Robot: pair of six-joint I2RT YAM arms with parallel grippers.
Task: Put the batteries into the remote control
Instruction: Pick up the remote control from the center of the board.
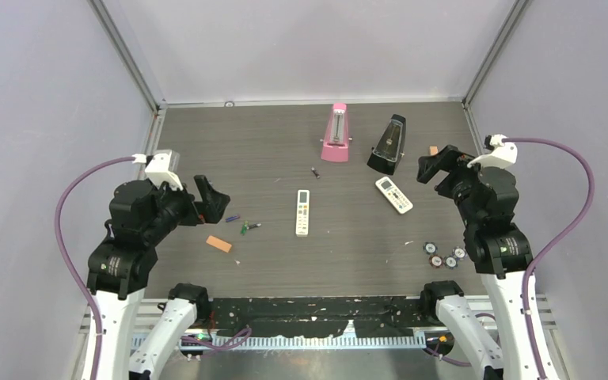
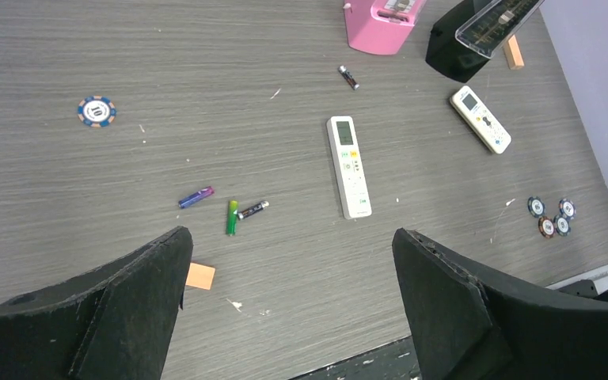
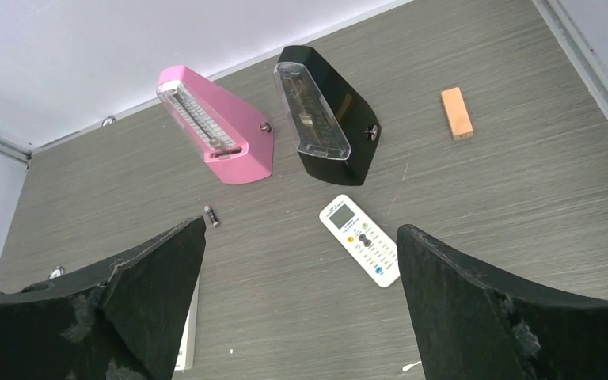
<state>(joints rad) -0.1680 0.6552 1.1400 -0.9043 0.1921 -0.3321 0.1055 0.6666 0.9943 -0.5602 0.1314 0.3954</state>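
L jaws: two black fingers (image 2: 127,317) fill the bottom corners of the L wrist view. They are wide apart w/ nothing btwn them, held above the dark grey wood-grain surface (image 1: 348,261). R jaws likewise: black fingers (image 3: 483,317) spread wide and empty, up over the far R side.

Slim long white remote control (image 2: 349,166) lies flat mid-surface, buttons up, grey display at its far end, untouched. Its L side has three small batteries in a loose group:
- bluish-purple battery (image 2: 196,197) sits furthest L
- green battery (image 2: 231,217) is next
- dark battery (image 2: 253,209) is just beside the green one; they seem to meet at one end

A 4th battery, dark w/ a pale tip (image 2: 348,77), lies alone further back, near the pink metronome (image 3: 218,127).

Black metronome w/ clear front (image 3: 324,119) stands R of the pink one. A broader white many-button remote (image 3: 362,240) lies angled just in front of it.

Other bits:
- orange rectangular block (image 2: 200,276) lies by the L finger
- 2nd orange block (image 3: 457,113) is at far R
- cluster of poker chips (image 1: 443,255) sits near R
- lone blue-rimmed chip (image 2: 96,111) is well apart on the L
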